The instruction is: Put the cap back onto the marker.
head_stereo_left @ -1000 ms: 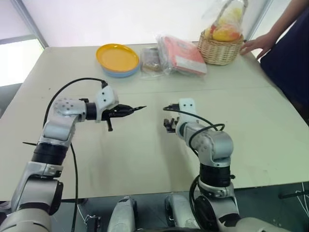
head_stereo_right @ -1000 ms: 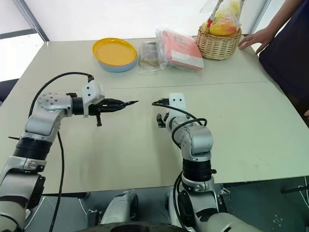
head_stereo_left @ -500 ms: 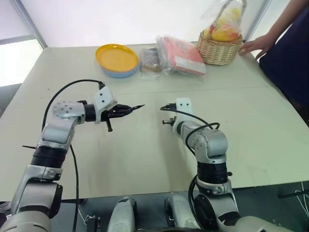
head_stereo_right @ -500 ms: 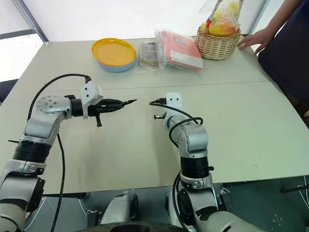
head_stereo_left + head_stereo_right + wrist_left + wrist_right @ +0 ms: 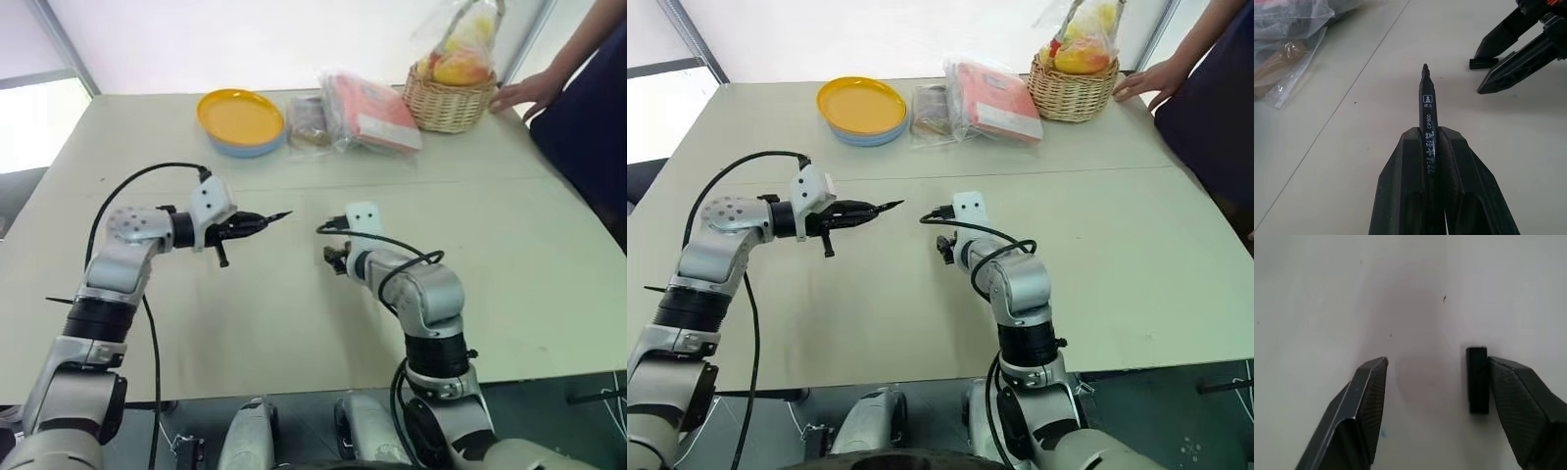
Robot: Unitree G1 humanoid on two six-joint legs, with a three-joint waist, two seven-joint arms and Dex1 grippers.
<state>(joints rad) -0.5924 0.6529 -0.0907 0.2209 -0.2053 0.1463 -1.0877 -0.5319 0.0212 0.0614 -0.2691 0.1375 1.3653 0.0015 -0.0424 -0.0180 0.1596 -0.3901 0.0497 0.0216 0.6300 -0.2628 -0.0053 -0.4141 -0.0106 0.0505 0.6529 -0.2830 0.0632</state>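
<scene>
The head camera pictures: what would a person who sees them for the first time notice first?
First comes the thin black pointed marker, clamped in the left end effector above the pale table and pointing at the right end effector. That one stands open over the table, the tiny black cylindrical cap lying against one finger. Next is the round yellow plate at the far edge.

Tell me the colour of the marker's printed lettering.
White, on the thin black marker; clearest in the left wrist view.
</scene>
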